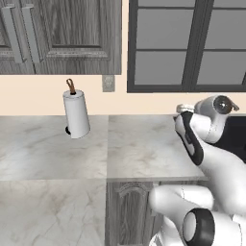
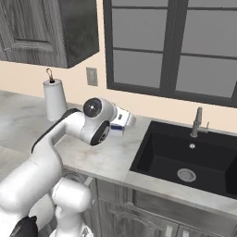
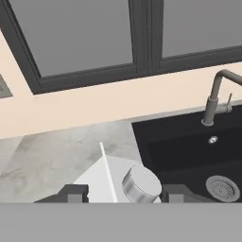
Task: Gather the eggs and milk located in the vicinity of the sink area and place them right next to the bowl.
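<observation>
My gripper (image 3: pixel 123 193) is shut on the milk (image 3: pixel 100 180), a white carton with a round metal cap (image 3: pixel 141 184) between my two dark finger tips. In the right base view the milk (image 2: pixel 117 127) shows blue markings at the end of my arm, over the marble counter just left of the sink (image 2: pixel 185 157). The sink (image 3: pixel 189 146) is a black basin with a round drain (image 3: pixel 222 187) and a slim metal faucet (image 3: pixel 213 101). The eggs and the bowl are out of view.
A tall white paper-towel roll (image 1: pixel 77 114) stands at the back of the counter (image 1: pixel 139 149), also seen left of my arm as the roll (image 2: pixel 54 99). A dark-framed window (image 2: pixel 171 51) runs behind the sink; grey wall cabinets (image 1: pixel 57 33) hang above the counter.
</observation>
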Motion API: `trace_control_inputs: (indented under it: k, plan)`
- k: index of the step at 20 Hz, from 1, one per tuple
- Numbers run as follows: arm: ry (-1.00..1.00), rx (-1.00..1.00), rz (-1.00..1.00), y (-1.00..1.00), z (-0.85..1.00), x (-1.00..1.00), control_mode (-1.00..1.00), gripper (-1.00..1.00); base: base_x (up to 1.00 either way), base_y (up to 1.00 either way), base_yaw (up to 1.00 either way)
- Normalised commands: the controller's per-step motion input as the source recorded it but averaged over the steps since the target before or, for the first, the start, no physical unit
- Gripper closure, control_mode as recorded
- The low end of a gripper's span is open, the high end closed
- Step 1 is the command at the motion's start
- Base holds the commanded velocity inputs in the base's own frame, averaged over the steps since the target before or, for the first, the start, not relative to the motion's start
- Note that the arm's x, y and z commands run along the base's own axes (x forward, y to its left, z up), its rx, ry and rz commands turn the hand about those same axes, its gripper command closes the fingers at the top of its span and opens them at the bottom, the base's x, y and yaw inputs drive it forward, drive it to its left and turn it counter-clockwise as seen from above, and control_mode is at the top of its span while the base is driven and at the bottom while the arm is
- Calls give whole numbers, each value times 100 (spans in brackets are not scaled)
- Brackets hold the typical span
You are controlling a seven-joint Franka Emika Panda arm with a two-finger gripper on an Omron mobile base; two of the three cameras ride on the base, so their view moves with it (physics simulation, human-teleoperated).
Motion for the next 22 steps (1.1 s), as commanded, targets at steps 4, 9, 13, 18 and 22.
trace_control_inputs:
  k: [4,9,13,18,22]
  plan:
    - [-1,0,0,7,37,-84,-100,100,0,0,0]
    - [0,0,0,14,1,-60,-100,100,0,0,0]
    - [0,0,0,3,0,-28,-100,100,0,0,0]
    - [0,0,0,0,6,-7,-100,100,0,0,0]
    - [0,0,0,0,10,-9,-100,100,0,0,0]
